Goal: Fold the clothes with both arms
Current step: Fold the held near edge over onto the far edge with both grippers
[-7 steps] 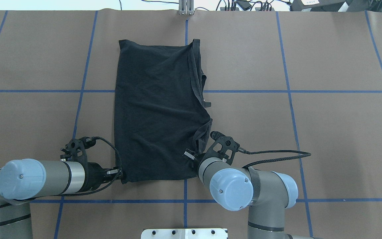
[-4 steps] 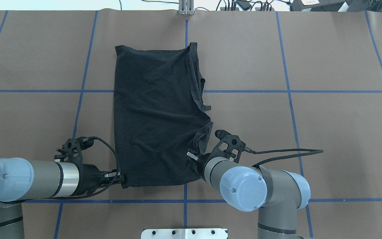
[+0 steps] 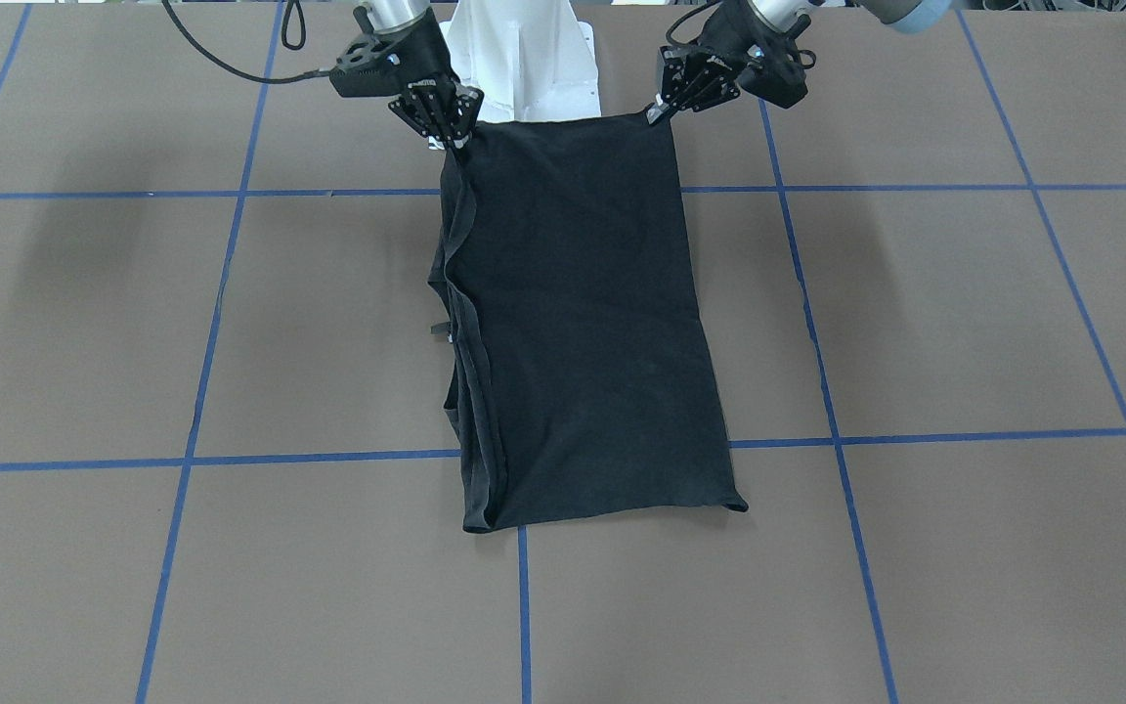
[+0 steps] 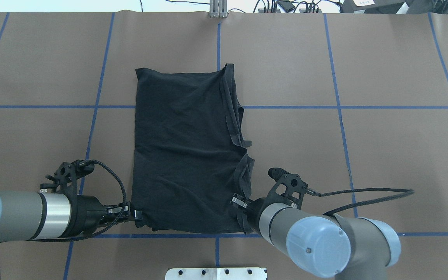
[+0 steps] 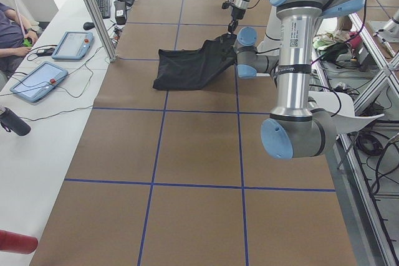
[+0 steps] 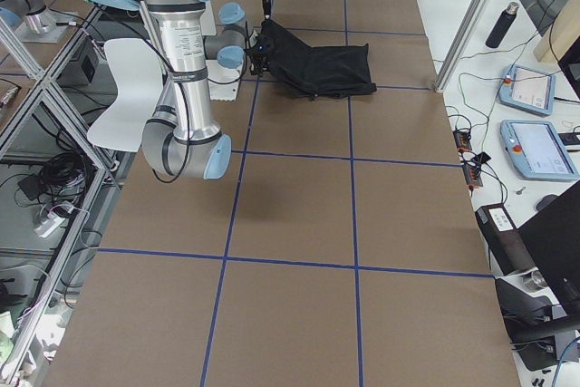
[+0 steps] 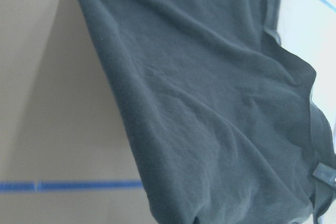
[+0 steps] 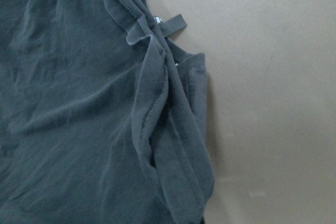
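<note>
The black T-shirt lies folded lengthwise into a long rectangle, plain side up, with loose hems and a sleeve bunched along its right edge. My left gripper is shut on its near left corner. My right gripper is shut on its near right corner. In the front view the left gripper and the right gripper hold the edge nearest the robot well raised, and the rest of the shirt rests flat. The logo is hidden. Both wrist views show the cloth close up: left, right.
The brown table cover carries a blue tape grid. The white pedestal base sits just behind the held edge. A metal post stands at the far edge. Tablets and bottles lie on the operators' side table.
Both arms have drawn back toward the robot's base and dragged the shirt with them. Its far edge has slid nearer. Both grips have held.
</note>
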{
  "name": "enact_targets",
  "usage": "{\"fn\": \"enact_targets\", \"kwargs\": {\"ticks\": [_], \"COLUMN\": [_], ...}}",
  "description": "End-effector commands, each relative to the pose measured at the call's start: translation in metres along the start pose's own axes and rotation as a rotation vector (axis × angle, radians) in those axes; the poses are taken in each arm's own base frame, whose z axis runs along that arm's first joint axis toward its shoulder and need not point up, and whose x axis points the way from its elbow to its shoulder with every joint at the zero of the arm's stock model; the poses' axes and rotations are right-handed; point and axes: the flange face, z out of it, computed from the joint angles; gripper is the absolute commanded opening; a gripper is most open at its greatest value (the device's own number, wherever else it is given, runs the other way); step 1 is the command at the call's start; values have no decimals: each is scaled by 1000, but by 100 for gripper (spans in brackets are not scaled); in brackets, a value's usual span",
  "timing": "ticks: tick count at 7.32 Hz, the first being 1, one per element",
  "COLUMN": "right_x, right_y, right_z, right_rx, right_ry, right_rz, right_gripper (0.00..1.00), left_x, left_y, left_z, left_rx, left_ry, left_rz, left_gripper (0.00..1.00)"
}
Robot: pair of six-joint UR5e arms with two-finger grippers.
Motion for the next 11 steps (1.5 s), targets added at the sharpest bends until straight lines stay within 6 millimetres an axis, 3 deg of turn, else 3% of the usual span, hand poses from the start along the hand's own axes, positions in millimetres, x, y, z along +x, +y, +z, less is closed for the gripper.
{"fn": "enact_targets", "kwargs": {"ticks": [1, 2, 4, 5, 7, 9, 11], "right_x": [-25, -40, -92, -113, -128, -146, -160], "right_y": [-23, -45, -86, -110, -153, -198, -235], "right_z": [-25, -23, 17, 34, 61, 89, 120], "right_rx": [36, 61, 97, 117, 168, 196, 210], "right_ry": [-19, -27, 7, 29, 80, 145, 152], "right_rz": [-14, -16, 14, 21, 4, 2, 9], "right_gripper": [0, 0, 0, 0, 0, 0, 0], "left_x": [35, 49, 76, 77, 59, 60, 48], "left_y": [-18, -37, -86, -110, -151, -212, -268], "left_z": [-9, -9, 8, 7, 8, 32, 48], "left_rx": [18, 61, 140, 176, 230, 281, 311], "left_ry": [-35, -66, -117, -131, -191, -256, -339], "left_rz": [-13, -29, 20, 45, 78, 94, 136], "left_gripper": [0, 0, 0, 0, 0, 0, 0]}}
